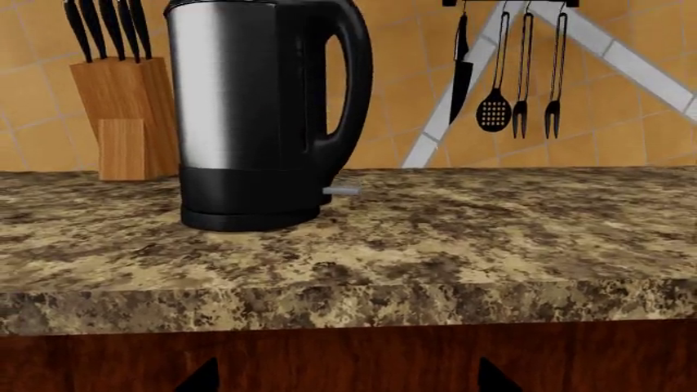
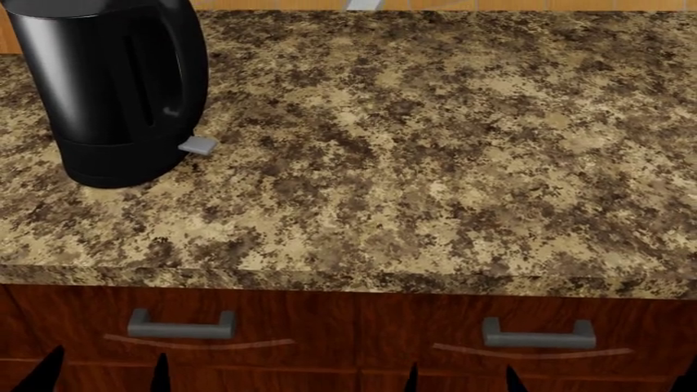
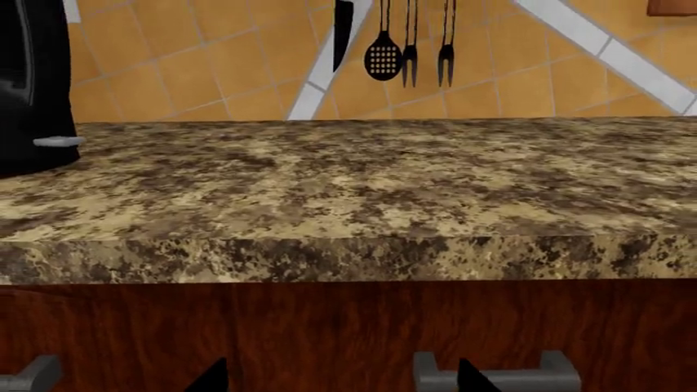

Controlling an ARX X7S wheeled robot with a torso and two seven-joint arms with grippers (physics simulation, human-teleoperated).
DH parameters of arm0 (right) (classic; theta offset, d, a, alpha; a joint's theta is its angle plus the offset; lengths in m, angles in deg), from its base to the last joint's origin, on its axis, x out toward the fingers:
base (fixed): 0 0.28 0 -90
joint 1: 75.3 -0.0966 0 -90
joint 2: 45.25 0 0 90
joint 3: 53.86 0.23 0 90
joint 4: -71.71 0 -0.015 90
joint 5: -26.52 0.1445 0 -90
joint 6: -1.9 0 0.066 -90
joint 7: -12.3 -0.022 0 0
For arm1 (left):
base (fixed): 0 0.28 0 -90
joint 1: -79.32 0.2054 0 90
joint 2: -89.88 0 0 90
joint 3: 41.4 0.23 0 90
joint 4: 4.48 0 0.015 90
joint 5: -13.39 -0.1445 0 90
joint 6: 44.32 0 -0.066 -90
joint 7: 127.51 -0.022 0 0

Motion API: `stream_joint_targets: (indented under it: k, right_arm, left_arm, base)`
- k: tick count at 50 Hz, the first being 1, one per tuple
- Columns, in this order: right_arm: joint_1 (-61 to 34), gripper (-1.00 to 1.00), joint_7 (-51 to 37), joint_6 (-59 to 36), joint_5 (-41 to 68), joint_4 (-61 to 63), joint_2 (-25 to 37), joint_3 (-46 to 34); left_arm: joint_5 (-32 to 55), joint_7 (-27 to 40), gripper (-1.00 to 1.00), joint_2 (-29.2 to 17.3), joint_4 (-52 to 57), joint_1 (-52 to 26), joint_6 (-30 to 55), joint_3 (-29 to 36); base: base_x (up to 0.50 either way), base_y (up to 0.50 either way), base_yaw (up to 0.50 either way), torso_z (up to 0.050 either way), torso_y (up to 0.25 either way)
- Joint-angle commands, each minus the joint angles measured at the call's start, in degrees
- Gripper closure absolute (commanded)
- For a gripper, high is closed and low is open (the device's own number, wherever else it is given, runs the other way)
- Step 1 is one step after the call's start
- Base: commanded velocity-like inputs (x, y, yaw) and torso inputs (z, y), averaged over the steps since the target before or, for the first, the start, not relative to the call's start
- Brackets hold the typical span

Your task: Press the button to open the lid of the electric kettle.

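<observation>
The electric kettle [image 2: 109, 90] is a tall black jug with a looped handle. It stands at the far left of the granite countertop [image 2: 436, 147], with a small grey tab [image 2: 198, 146] at its base. It also shows in the left wrist view [image 1: 250, 114] and at the edge of the right wrist view [image 3: 28, 90]. Its lid and button are cut off above the frames. My left gripper [image 2: 106, 380] and right gripper [image 2: 462, 384] are both open and empty. They sit low in front of the drawer fronts, below the counter's edge and well short of the kettle.
A wooden knife block [image 1: 122, 114] stands behind the kettle against the tiled wall. Utensils [image 1: 512, 73] hang on the wall further right. Two grey drawer handles [image 2: 181, 324] [image 2: 539, 333] sit under the counter's front edge.
</observation>
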Motion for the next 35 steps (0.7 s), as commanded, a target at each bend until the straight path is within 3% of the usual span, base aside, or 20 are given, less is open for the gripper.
stream_joint_targets:
  k: [1,6,10,14,21,28,31,35]
  right_arm:
    - [-5.8,-1.00,-2.0,-24.3,3.1,30.3,4.7,0.2]
    - [-14.5,-1.00,-3.1,-39.0,4.1,41.7,7.4,1.4]
    - [-16.7,-1.00,-2.4,-43.5,6.1,47.0,9.0,3.9]
    - [-14.1,-1.00,-2.5,-44.4,7.8,50.9,9.2,7.6]
    - [-13.7,-1.00,-4.5,-45.7,5.9,53.5,11.0,3.8]
    - [-11.9,-1.00,-6.4,-45.2,9.1,55.1,12.6,4.8]
    - [-12.4,-1.00,-11.2,-43.4,10.8,55.1,17.8,0.0]
    - [-13.1,-1.00,-13.4,-43.1,11.9,54.9,19.7,-1.8]
  left_arm:
    - [5.2,2.3,-1.00,-3.3,21.9,-3.5,12.1,-2.4]
    - [9.2,4.9,-1.00,-5.1,32.6,-11.7,24.1,-4.7]
    - [7.1,6.2,-1.00,-6.4,35.5,-15.6,25.6,-4.5]
    - [5.8,5.0,-1.00,-7.9,35.5,-13.0,19.8,-5.4]
    - [7.6,8.1,-1.00,-7.5,35.4,-14.7,23.0,-9.3]
    - [7.6,9.6,-1.00,-7.9,36.1,-15.3,22.7,-11.3]
    - [7.8,10.2,-1.00,-8.0,36.7,-15.7,22.7,-12.1]
    - [7.8,10.7,-1.00,-8.2,36.5,-16.2,23.0,-12.5]
  base:
    - [0.00,0.00,0.00,0.050,0.000]
    - [0.00,0.00,0.00,0.050,0.000]
    - [0.00,0.00,0.00,0.050,0.000]
    - [0.00,0.00,0.00,0.050,0.000]
    - [0.12,0.31,0.00,0.050,0.000]
    - [0.20,0.50,0.00,0.000,0.000]
    - [0.40,0.37,0.00,0.000,0.000]
    - [0.49,0.20,0.00,0.000,0.000]
